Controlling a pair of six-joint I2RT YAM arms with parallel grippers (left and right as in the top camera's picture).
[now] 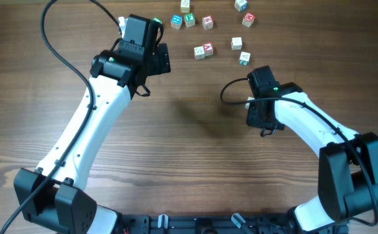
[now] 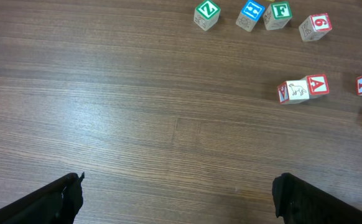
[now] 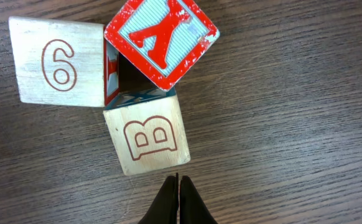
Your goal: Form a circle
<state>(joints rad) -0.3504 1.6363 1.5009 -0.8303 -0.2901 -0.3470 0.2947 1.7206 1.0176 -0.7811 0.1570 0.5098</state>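
Your right gripper [image 3: 178, 200] had its jaws pressed together, tips just short of the B cube [image 3: 147, 137] and pinching nothing. The circle [image 3: 131, 81] was only a tight cluster at twelve o'clock from those tips. The B cube lay nearest, the 6 cube [image 3: 56, 62] at ten o'clock, and the red-faced cube [image 3: 161, 40] at twelve, turned corner-on. They looked like light, rigid wood, likely to slide and spin on the table [image 3: 293, 124]. You would have done best pushing mid-face or pinching two opposite flat sides. Your left gripper [image 2: 178, 190] hung spread wide, holding nothing, with scattered cubes [image 2: 255, 14] at one o'clock.
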